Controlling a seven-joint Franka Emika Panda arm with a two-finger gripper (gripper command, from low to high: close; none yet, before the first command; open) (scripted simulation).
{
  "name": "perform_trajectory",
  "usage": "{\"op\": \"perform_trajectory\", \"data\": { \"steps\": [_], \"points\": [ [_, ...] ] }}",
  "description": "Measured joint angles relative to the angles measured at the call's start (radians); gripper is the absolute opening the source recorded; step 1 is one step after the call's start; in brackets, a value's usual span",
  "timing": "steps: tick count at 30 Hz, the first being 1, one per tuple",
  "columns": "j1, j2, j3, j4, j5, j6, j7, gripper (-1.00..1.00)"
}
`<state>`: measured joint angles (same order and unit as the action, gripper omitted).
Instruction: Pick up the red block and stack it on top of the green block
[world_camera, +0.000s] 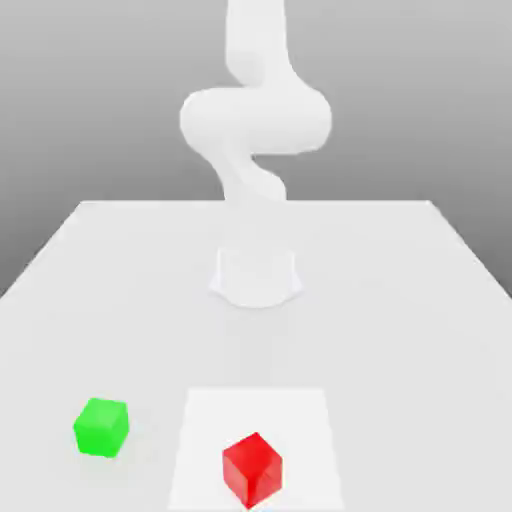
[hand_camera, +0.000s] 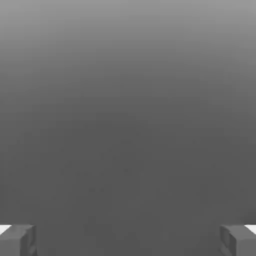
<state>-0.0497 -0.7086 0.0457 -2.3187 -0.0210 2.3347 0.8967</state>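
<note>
A: Tool (hand_camera: 128, 241) status?
B: Fingers wide apart, nothing betw. them; hand view has plain grey backdrop beyond.
A: Loc. of red block (world_camera: 252, 470)?
B: Ext. view: near edge of frame, on pale square patch (world_camera: 255, 410), well apart from arm base (world_camera: 256, 280), on the side facing the cam. Block sits turned, one vertical edge toward cam.
A: Req'd move?
B: Judged: bring tool out over red block, align fingers w/ two opposite faces, then lower. Exact bearing from tool: cannot tell.
A: Green block (world_camera: 101, 428)?
B: Toward ext. view's left, apart from red, also turned.
A: Surface, room?
B: White worktop (world_camera: 400, 340); grey backdrop behind.
</note>
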Motion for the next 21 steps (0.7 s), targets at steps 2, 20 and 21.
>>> {"op": "perform_trajectory", "data": {
  "steps": [2,20,21],
  "points": [
    [-0.040,0.077,0.037,-0.016,-0.020,0.029,0.083,0.00],
    [-0.201,0.729,0.166,-0.150,-0.158,0.278,0.766,0.00],
    [-0.199,0.763,0.167,-0.158,-0.150,0.294,0.793,0.00]
  ]
}}
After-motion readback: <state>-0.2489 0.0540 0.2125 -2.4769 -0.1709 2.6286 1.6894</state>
